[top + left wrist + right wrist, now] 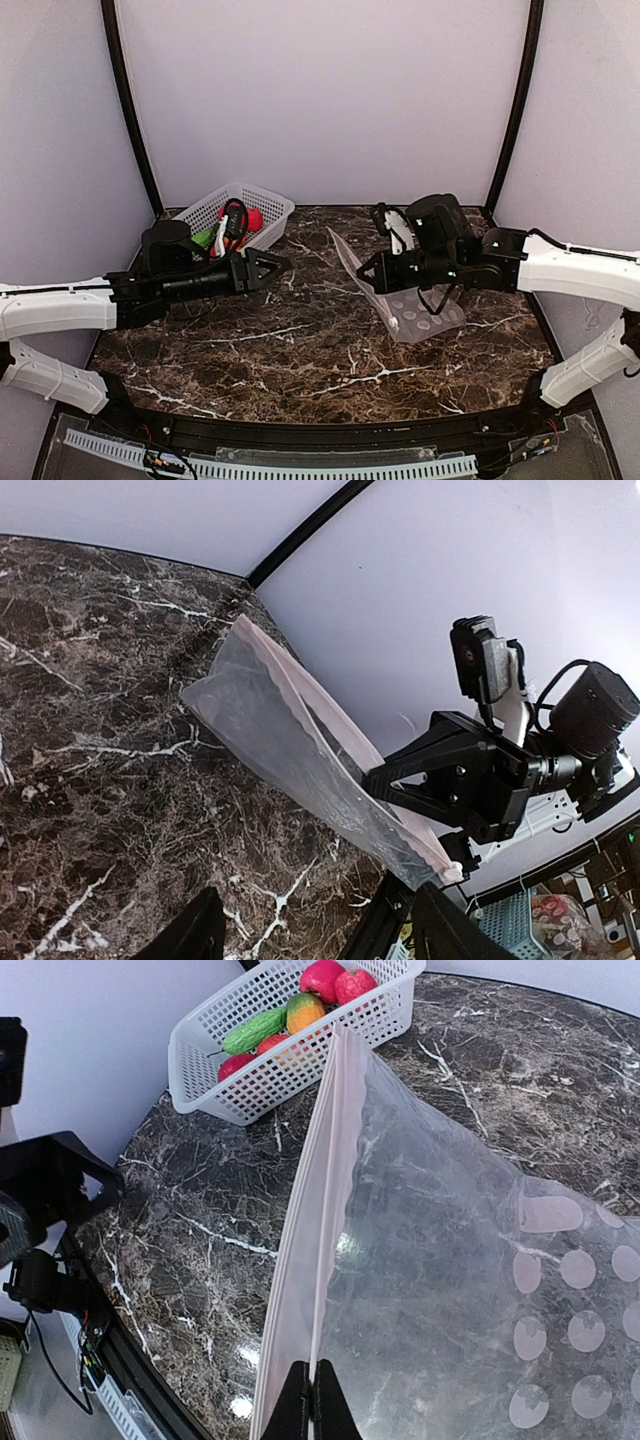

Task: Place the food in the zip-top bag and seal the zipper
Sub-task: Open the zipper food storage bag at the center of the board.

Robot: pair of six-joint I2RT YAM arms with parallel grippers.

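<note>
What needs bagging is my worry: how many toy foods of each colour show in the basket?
Red round pieces: at least 3
Green cucumber: 1
Orange-yellow-green piece: 1
Total: at least 5; the basket lattice wall may hide more.

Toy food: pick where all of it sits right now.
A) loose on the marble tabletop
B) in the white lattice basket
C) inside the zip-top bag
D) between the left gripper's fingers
B: the toy food lies in the white lattice basket, while the zip-top bag pinched by the right gripper holds nothing and the left gripper is open and empty.
</note>
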